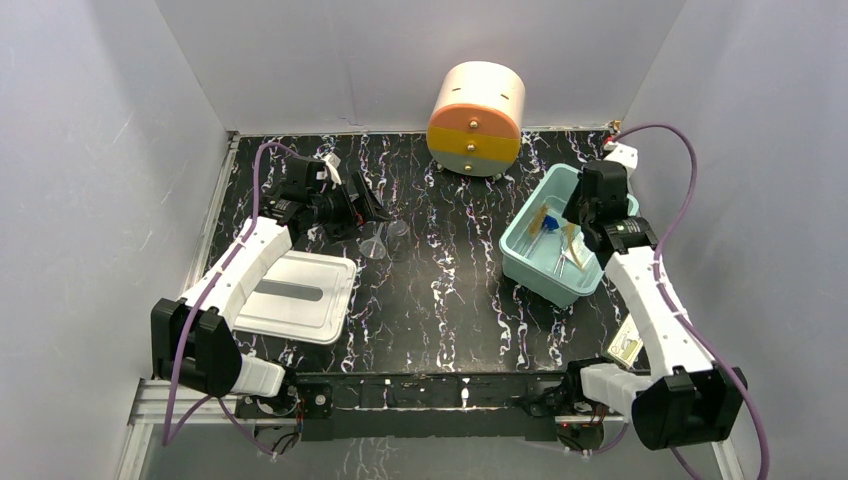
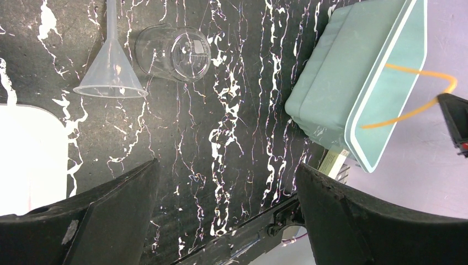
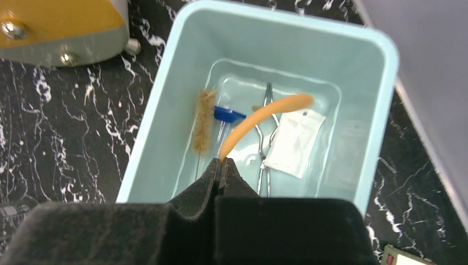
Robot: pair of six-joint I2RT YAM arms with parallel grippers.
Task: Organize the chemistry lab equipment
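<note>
My right gripper (image 3: 221,163) is shut on one end of the tan rubber tubing (image 3: 265,113), which arcs over the inside of the light teal bin (image 3: 381,49). In the bin lie a brush (image 3: 203,122), a blue-capped tube (image 3: 229,115), metal tongs (image 3: 267,138) and a small clear bag (image 3: 293,142). My left gripper (image 2: 228,165) is open and holds nothing; it hangs over the dark marbled table. A clear plastic funnel (image 2: 112,69) stands mouth down beside a clear beaker (image 2: 176,53) standing upright. From above, the left gripper (image 1: 370,205) is just behind the funnel (image 1: 373,245).
A white lid (image 1: 297,295) lies flat at the left front. The cream-and-orange round drawer unit (image 1: 477,118) stands at the back centre. A small flat card box (image 1: 628,345) lies by the right arm. The teal bin (image 1: 520,255) sits right of centre.
</note>
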